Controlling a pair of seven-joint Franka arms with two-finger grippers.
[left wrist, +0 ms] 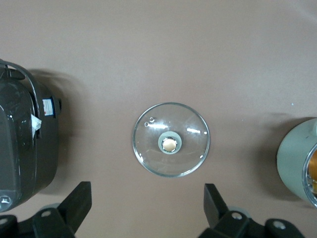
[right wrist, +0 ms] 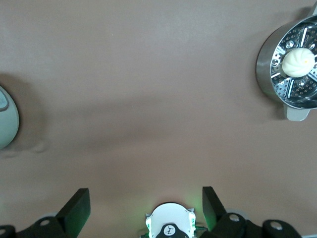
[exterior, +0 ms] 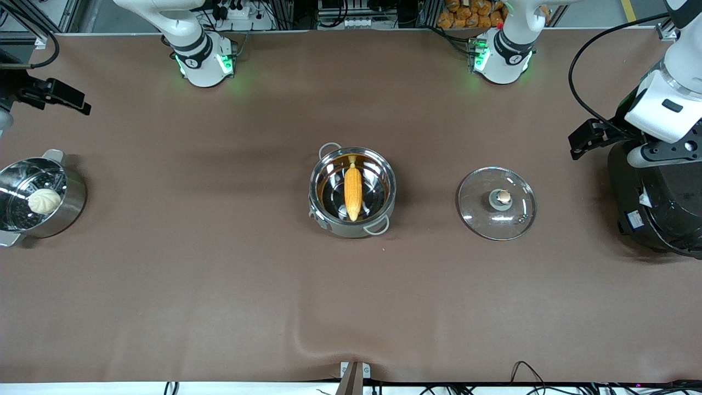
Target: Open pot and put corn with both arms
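The steel pot (exterior: pixel 327 211) stands open mid-table with the yellow corn cob (exterior: pixel 352 192) lying in it. Its glass lid (exterior: pixel 515 216) with the brass knob lies flat on the table beside the pot, toward the left arm's end; it also shows in the left wrist view (left wrist: pixel 148 148). My left gripper (exterior: pixel 588 138) is open and empty, up in the air beside the black cooker; in its wrist view (left wrist: pixel 147 206) the lid lies below it. My right gripper (exterior: pixel 57 96) is open and empty, raised over the right arm's end of the table; its wrist view (right wrist: pixel 146 208) shows mostly table, with the pot with the white bun at the right edge.
A big black cooker (exterior: pixel 655 203) stands at the left arm's end. A steel pot with a perforated insert (exterior: pixel 71 211) and a white bun (exterior: pixel 44 201) stands at the right arm's end. The brown cloth has a wrinkle near the front edge.
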